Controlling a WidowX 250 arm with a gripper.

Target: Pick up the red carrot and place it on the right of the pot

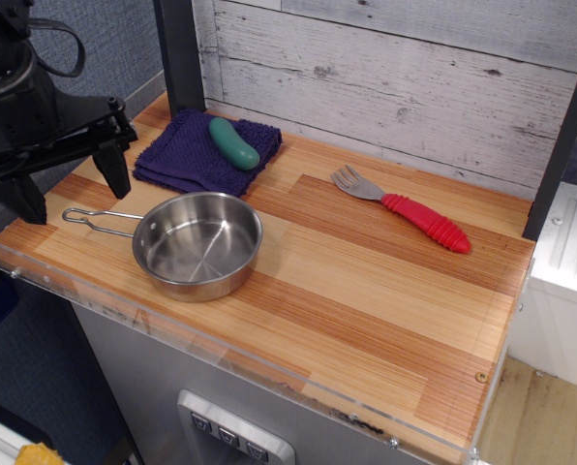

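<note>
With my black end effector (66, 184) hanging apart and empty, I am eyeing the light, stiff red ribbed carrot-handled fork (405, 210) at three o'clock of the shiny steel pot (198, 243), judging its grippy handle's thick middle best.

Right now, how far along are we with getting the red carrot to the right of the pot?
Nothing looks done yet. The red carrot lies flat on the wooden counter, to the right of the pot but untouched, tines toward the wall. The gripper hangs open at the left edge, past the pot's wire handle, holding nothing. Left: cross to the carrot, grasp, lift, and set it down beside the pot.
</note>
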